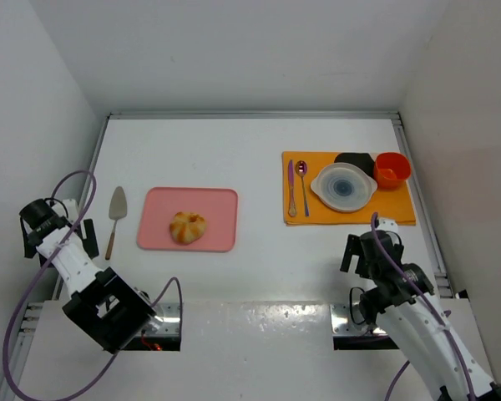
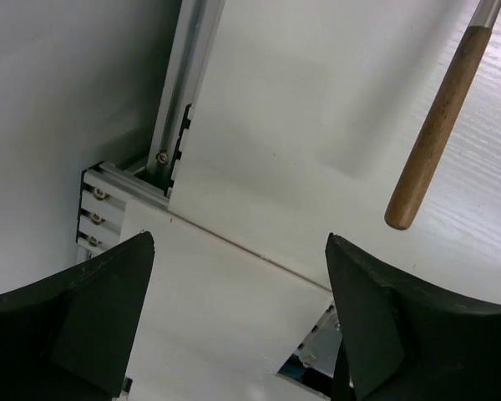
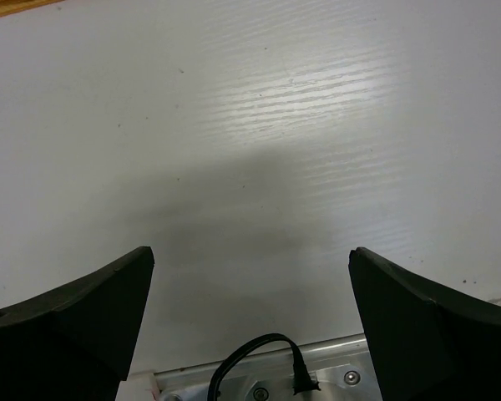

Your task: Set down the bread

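Observation:
The bread (image 1: 187,226), a small golden knotted bun, lies in the middle of a pink tray (image 1: 217,200) left of the table's centre. My left gripper (image 1: 79,232) (image 2: 240,251) hovers open and empty at the near left corner of the table, well left of the tray. Near the front edge on the right, my right gripper (image 1: 363,247) (image 3: 250,255) is open over bare white table with nothing between its fingers. The bread appears in neither wrist view.
A cake server (image 1: 117,215) with a wooden handle (image 2: 434,134) lies just left of the tray. At the back right an orange placemat (image 1: 401,213) carries a white plate (image 1: 344,187), a flat black item (image 1: 355,159), an orange cup (image 1: 392,169) and cutlery (image 1: 296,188). Walls enclose the table.

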Controlling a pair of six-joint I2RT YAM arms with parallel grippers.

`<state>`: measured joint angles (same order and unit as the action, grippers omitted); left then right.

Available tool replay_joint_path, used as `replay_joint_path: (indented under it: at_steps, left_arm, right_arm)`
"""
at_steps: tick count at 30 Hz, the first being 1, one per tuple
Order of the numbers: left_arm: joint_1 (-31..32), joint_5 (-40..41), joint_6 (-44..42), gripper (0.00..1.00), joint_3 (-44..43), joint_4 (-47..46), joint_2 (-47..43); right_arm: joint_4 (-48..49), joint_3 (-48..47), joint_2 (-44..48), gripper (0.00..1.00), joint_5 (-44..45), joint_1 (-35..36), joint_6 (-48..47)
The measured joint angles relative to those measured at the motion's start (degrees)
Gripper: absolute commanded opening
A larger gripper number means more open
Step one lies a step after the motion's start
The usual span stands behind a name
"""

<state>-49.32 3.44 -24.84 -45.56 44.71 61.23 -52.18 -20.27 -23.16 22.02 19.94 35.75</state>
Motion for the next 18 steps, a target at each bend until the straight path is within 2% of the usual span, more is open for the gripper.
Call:
replay_joint_path:
  at_steps: [1, 2, 6, 7, 10, 12, 14, 16, 18]
  left_arm:
    - [0.0, 0.0, 0.1, 0.91, -0.3, 0.3, -0.1]
    - [0.0, -0.3, 0.2, 0.99, -1.2, 1.1, -0.1]
    - [-0.1, -3.9, 0.0, 0.99, -7.1, 3.5, 0.8]
    - [-0.1, -5.7, -0.2, 0.99, -9.4, 4.1, 1.5]
    - [0.0, -11.4, -0.8, 0.92, -17.2, 6.3, 4.4]
    - [2.4, -13.6, -1.0, 0.83, -23.0, 7.6, 7.2]
    - [7.5, -14.8, -1.0, 0.82, -27.3, 8.4, 10.1]
    - [12.5, -14.5, -1.0, 0.82, -28.4, 9.2, 12.0]
    - [17.0, -13.7, -0.6, 0.85, -27.8, 10.9, 13.7]
  right_arm:
    - [0.1, 0.0, -0.1, 0.99, -0.3, 0.0, -0.2]
    - [0.2, 0.0, -0.2, 0.99, -0.7, 0.0, -0.4]
    - [1.8, -1.3, -3.5, 0.99, -2.0, 0.0, -2.0]
    - [2.8, -3.3, -6.6, 0.96, -2.8, 0.0, -2.7]
    - [4.0, -10.1, -14.3, 0.9, -3.9, 0.2, -4.2]
    - [5.6, -18.5, -23.6, 0.78, -3.9, 3.0, -5.7]
    - [10.1, -26.2, -32.5, 0.69, -3.2, 8.2, -6.5]
    - [16.3, -31.3, -39.8, 0.69, -4.4, 12.6, -6.2]
    - [22.7, -34.1, -46.6, 0.76, -7.6, 15.8, -5.1]
